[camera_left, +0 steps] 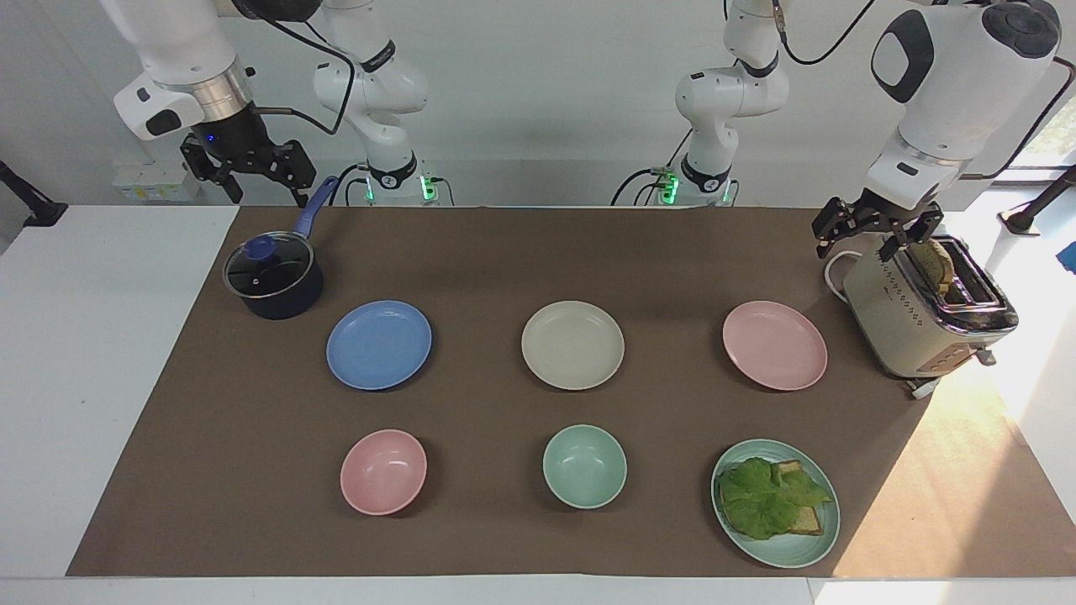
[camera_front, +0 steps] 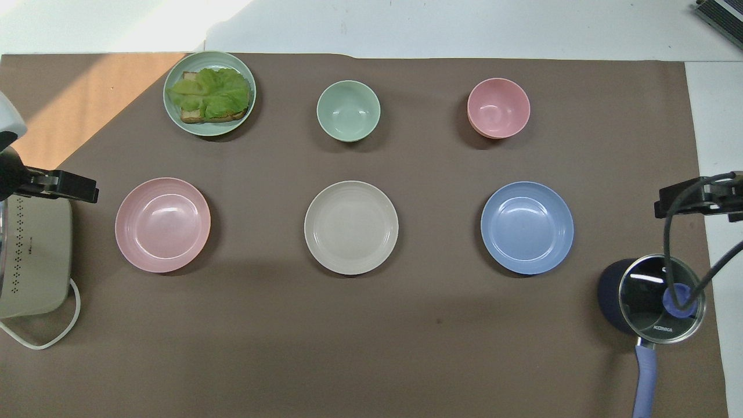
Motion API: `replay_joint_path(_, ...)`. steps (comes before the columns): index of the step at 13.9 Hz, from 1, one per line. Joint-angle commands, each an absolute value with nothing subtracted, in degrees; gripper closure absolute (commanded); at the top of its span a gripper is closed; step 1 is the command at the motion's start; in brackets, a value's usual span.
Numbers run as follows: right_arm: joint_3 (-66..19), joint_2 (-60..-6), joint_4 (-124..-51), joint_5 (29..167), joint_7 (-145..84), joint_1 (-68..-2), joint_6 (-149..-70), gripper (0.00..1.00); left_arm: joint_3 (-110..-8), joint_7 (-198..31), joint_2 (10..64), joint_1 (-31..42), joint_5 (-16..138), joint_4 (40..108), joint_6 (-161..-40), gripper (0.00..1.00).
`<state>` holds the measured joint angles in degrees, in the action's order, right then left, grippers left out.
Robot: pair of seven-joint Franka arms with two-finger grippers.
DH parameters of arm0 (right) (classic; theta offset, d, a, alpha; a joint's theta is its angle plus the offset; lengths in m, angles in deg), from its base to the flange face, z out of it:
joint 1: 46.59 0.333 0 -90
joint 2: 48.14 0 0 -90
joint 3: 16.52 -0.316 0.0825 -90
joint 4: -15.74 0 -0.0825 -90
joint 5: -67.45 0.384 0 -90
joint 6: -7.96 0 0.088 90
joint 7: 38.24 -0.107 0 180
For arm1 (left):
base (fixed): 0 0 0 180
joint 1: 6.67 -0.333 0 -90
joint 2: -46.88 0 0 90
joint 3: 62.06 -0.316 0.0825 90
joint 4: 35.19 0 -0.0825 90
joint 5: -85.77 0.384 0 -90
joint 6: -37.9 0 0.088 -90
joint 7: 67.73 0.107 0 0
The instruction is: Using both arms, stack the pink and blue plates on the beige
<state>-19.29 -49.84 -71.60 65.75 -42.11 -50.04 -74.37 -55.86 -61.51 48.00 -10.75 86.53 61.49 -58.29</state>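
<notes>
"KONKA" on the saucepan's glass lid (camera_front: 662,299)

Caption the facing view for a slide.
Blue plate, beige plate and pink plate lie apart in a row, unstacked.

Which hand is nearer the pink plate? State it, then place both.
Left. The left hand hangs open over the toaster, beside the pink plate. The right hand hangs open above the saucepan at the table's right-arm end, past the beige plate and blue plate.
</notes>
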Motion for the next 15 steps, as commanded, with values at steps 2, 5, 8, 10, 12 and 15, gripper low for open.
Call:
replay_joint_path(2,-19.86,-51.3,-73.29,65.25,-41.32,-50.55,-75.01,0.0,-56.0,-61.05,48.9,-10.89,85.59,62.8,-59.22,0.0)
replay_joint_path(5,-19.86,-51.3,-73.38,65.25,-41.32,-50.55,-75.01,0.0,-56.08,-61.05,48.9,-10.98,84.89,62.8,-59.13,0.0)
replay_joint_path(8,-19.86,-51.3,-73.38,65.25,-41.23,-50.55,-74.92,0.0,-56.08,-61.14,48.9,-10.98,84.89,62.8,-59.05,0.0)
replay_joint_path(10,-19.86,-51.3,-73.38,65.25,-41.14,-50.63,-75.01,0.0,-56.08,-61.14,48.9,-10.98,84.89,62.8,-59.05,0.0)
replay_joint_path(12,-19.86,-51.3,-73.38,65.25,-41.23,-50.55,-74.92,0.0,-56.08,-61.06,48.9,-11.15,84.89,62.89,-59.13,0.0)
replay_joint_path(15,-19.86,-51.3,-73.38,65.25,-41.06,-50.63,-74.92,0.0,-56.08,-61.14,48.81,-11.24,84.8,64.55,-59.75,0.0)
